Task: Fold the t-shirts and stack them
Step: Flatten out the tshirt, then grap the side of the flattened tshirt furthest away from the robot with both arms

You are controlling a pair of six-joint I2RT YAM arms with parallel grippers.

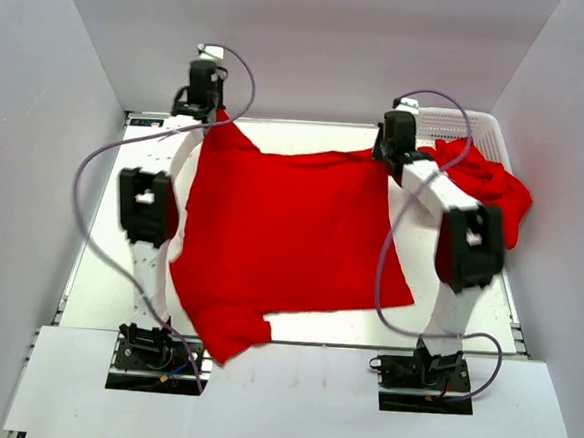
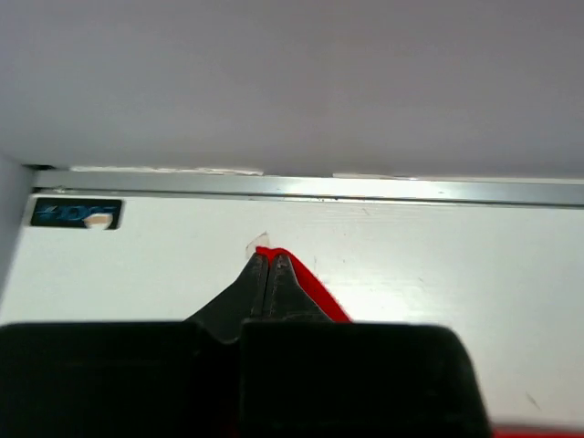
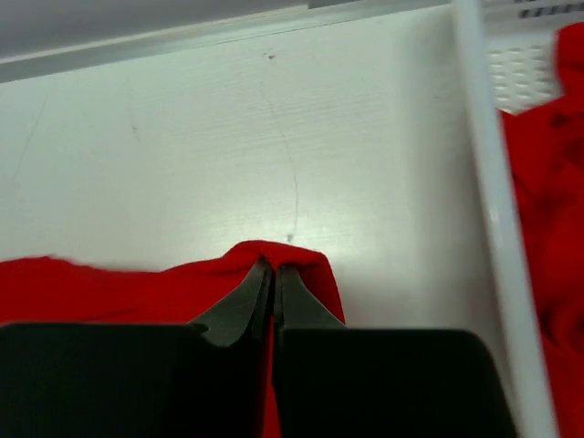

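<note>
While the red t-shirt (image 1: 291, 229) hangs spread over the white table (image 1: 97, 286), left gripper (image 2: 269, 262) and right gripper (image 3: 272, 270) each pinch 1 far corner; more t-shirts (image 1: 490, 183) overflow the lattice basket (image 1: 474, 124).

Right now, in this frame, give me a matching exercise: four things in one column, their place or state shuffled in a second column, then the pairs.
1 left gripper
2 right gripper
3 white basket
4 spread t-shirt

a held up over the table
b shut on the shirt's far left corner
c far right, crumpled red cloth in it
d shut on the shirt's far right corner

Pairs: 1-b, 2-d, 3-c, 4-a
</note>
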